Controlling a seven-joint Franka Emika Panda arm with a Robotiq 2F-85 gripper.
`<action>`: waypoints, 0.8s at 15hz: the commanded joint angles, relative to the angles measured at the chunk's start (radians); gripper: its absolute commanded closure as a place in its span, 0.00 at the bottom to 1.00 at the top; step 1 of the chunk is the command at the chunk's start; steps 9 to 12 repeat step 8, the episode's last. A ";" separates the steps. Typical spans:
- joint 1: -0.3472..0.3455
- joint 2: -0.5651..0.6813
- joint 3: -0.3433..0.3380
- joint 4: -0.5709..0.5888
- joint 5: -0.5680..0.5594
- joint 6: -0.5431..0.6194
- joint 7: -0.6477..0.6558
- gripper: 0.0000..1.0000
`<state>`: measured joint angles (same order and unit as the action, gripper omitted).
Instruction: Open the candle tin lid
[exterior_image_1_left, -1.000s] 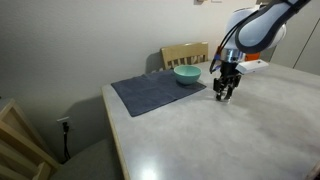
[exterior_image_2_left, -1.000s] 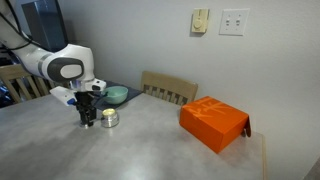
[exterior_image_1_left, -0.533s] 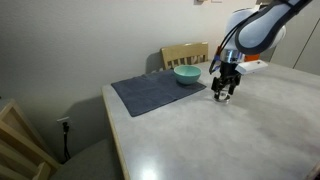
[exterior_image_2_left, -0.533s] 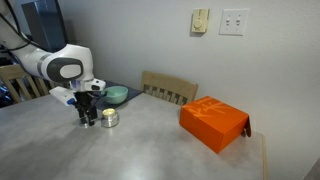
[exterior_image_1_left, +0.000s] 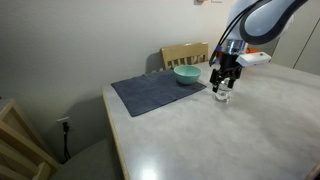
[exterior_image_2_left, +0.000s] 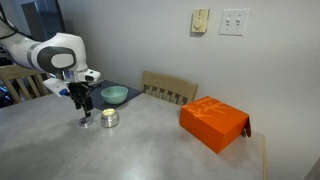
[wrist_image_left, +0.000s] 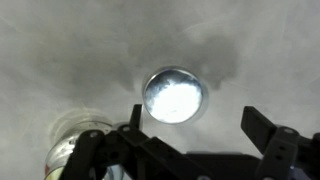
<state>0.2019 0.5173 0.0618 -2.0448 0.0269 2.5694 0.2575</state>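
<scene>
The gripper (exterior_image_2_left: 79, 98) was low at the table (exterior_image_2_left: 150, 150) a moment ago. Now it has gone up, with its jaws wide apart and nothing in them. The lid (wrist_image_left: 175, 95) lies flat just beside the candle tin (exterior_image_2_left: 109, 118). The tin looks open, so the job seems done.

Surface check: table (exterior_image_1_left: 180, 130) pale grey, faint cloudy marbling. The mat (exterior_image_1_left: 150, 93) is dark slate grey, unpatterned. The bowl (exterior_image_2_left: 115, 95) is teal. The chair (exterior_image_2_left: 170, 92) is light wood. The box (exterior_image_2_left: 213, 122) is bright orange. The tin (exterior_image_2_left: 109, 118) is silvery; lid (wrist_image_left: 175, 95) bright silver, washed white by glare. The gripper (exterior_image_2_left: 80, 107) is black; arm (exterior_image_2_left: 45, 55) white with 1 dark round joint cap. The wall (exterior_image_2_left: 140, 40) is off-white; switch plate (exterior_image_2_left: 234, 21) white.
</scene>
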 joint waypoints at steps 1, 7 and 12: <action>0.017 -0.108 -0.005 -0.115 0.010 0.049 0.052 0.00; 0.006 -0.095 0.010 -0.085 0.044 0.014 0.043 0.00; 0.006 -0.095 0.010 -0.086 0.044 0.014 0.043 0.00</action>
